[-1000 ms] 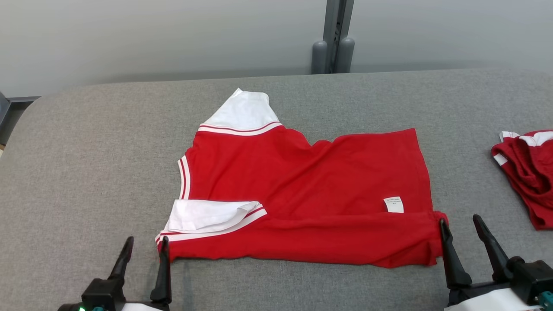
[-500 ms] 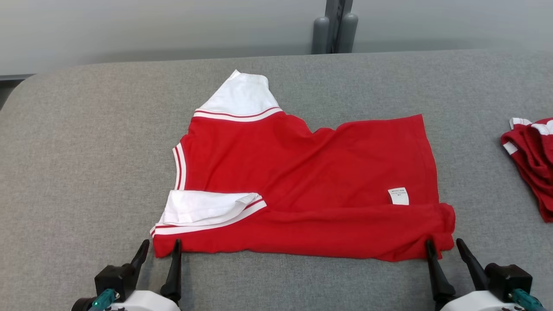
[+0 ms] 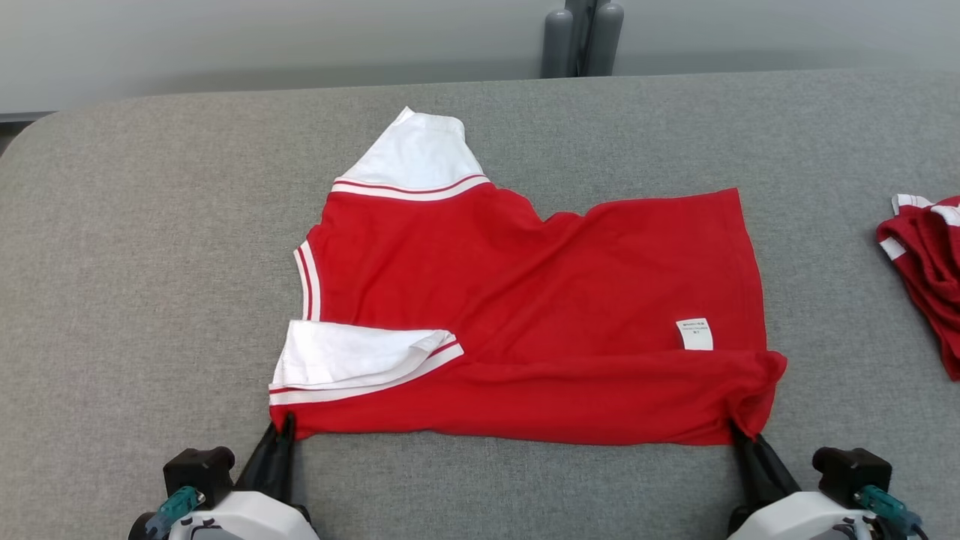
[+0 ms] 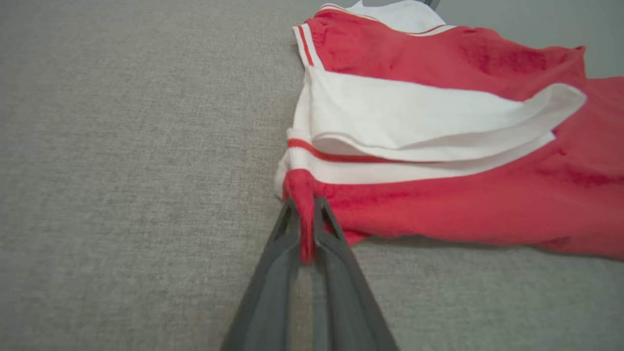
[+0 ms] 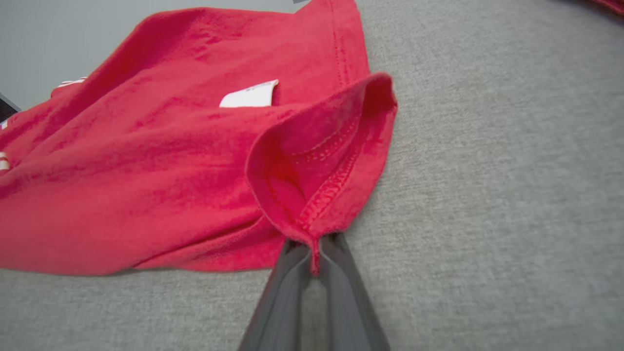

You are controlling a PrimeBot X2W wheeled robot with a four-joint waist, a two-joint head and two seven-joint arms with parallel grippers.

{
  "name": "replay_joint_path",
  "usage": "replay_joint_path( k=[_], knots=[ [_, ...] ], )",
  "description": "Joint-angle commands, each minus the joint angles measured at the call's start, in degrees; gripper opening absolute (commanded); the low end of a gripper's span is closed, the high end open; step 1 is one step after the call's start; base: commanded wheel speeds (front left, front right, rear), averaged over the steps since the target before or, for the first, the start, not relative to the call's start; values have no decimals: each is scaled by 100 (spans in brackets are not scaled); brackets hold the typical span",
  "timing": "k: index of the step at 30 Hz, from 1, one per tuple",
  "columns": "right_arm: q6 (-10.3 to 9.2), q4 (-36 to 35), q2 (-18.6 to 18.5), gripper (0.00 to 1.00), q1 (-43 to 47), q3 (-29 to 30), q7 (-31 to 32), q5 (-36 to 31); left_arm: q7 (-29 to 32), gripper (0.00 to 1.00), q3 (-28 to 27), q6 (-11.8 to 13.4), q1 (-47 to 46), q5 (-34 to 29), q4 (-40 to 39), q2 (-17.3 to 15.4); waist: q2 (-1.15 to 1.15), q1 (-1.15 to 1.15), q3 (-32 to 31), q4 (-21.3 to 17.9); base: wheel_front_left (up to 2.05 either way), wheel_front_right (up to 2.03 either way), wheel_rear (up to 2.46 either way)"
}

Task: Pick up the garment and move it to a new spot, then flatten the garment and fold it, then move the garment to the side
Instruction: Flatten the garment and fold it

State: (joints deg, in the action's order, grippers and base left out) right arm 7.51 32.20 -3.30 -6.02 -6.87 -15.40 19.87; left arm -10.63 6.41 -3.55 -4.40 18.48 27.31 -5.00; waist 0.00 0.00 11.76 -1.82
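Lying flat on the grey bench (image 3: 150, 262), the red and white shirt (image 3: 525, 300) has its near edge folded over. The left gripper (image 3: 283, 431) has its jaws closed tight on the near left corner. The right gripper (image 3: 739, 436) pinches the near right corner in its jaws. More red clothes (image 3: 926, 262) sit far right.

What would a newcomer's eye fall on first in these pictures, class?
The red garment with white sleeves, spread in the middle of the grey surface. At its near corners, the left pincer and the right pincer each pinch the red cloth. A second red bundle lies at the right edge.
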Motion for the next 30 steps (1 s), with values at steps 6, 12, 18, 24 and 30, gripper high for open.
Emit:
replay_joint_path(
  k=[6, 12, 18, 24, 30],
  knots=[
    [-2, -196, -164, 0, 12, -97, 30, 162, -33, 0, 65, -83, 29, 121, -86, 6, 0, 0, -58, 18, 0, 0, 0],
    [-2, -627, -395, 0, 330, -137, 26, 207, 1, 0, 81, -8, 425, 167, -527, -29, 0, 0, -163, 93, 0, 0, 0],
    [-2, -778, -582, 0, 767, -51, 31, 255, 198, 0, 162, 130, 976, 128, -1044, -53, 0, 0, -356, 186, 0, 0, 0],
    [-2, -906, -625, 0, 1325, 150, 132, 259, 473, 0, 187, 388, 1665, 207, -1595, -13, 0, 0, -600, 252, 0, 0, 0],
    [-2, -989, -589, 100, 1440, 244, 221, 274, 649, 94, 219, 493, 1862, 262, -1889, -10, 0, 0, -670, 258, 0, 0, 0]
  ],
)
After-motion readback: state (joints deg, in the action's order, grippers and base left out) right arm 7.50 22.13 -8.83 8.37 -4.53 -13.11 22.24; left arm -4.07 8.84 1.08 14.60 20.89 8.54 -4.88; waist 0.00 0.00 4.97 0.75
